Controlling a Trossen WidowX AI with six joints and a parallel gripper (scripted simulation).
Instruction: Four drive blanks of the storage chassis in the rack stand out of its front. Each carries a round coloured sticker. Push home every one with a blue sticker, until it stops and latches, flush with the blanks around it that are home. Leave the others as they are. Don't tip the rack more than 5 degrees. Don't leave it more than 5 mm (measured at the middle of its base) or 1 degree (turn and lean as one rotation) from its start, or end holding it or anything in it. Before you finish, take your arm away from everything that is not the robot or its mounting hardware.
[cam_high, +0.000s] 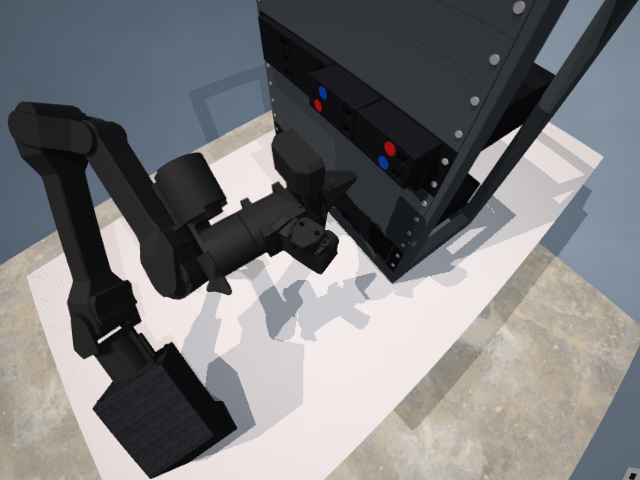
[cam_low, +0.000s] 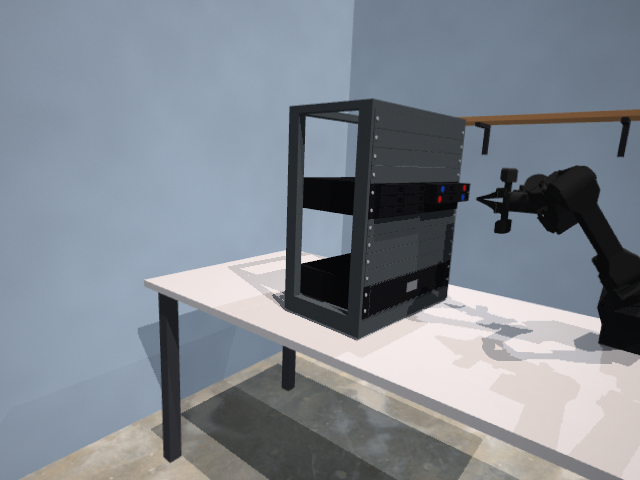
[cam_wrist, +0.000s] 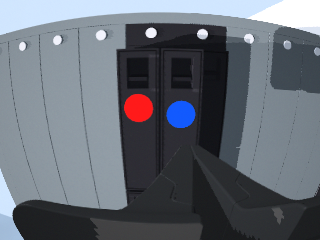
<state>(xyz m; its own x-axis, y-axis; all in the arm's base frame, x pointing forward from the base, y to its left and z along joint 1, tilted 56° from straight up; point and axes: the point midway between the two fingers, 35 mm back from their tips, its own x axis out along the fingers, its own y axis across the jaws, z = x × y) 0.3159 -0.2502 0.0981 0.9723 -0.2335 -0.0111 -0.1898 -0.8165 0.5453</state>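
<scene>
The dark rack (cam_high: 413, 103) stands on the white table, with the storage chassis (cam_low: 413, 198) at mid height. Four blanks stand out of its front in two stacked pairs. One pair has a blue sticker (cam_high: 322, 92) above a red one (cam_high: 317, 105). The other pair has a red sticker (cam_high: 389, 148) above a blue one (cam_high: 383, 162). My gripper (cam_high: 351, 178) is shut and empty. In the exterior view its tip (cam_low: 478, 197) hovers a short way in front of the blue sticker (cam_low: 463, 196), apart from it. The wrist view shows the fingertips (cam_wrist: 190, 150) just under that blue sticker (cam_wrist: 180, 115), beside the red one (cam_wrist: 139, 108).
Grey blanking panels (cam_low: 413, 248) fill the rack above and below the chassis. A black unit (cam_low: 408, 289) sits at the rack's bottom. The arm's base (cam_high: 155, 408) stands at the table's near left. A wooden wall shelf (cam_low: 553, 117) hangs above the arm.
</scene>
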